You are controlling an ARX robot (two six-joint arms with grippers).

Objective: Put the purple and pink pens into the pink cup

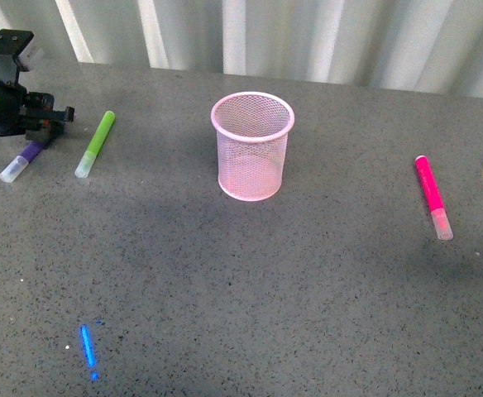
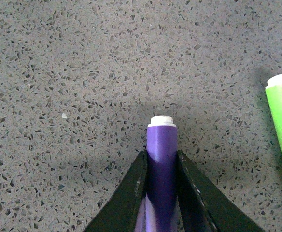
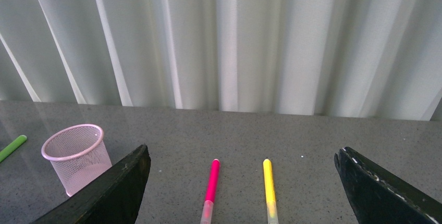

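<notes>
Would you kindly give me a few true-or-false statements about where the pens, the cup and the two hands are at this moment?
1. The left hand is closed on the purple pen. True.
2. The pink cup has a pen inside it. False: nothing shows through its mesh or above its rim.
3. The pink pen lies flat on the table, to the right of the cup. True.
4. The right hand grips a pen. False: its jaws are wide apart and hold nothing.
5. The cup lies on its side. False: it stands upright, mouth up.
</notes>
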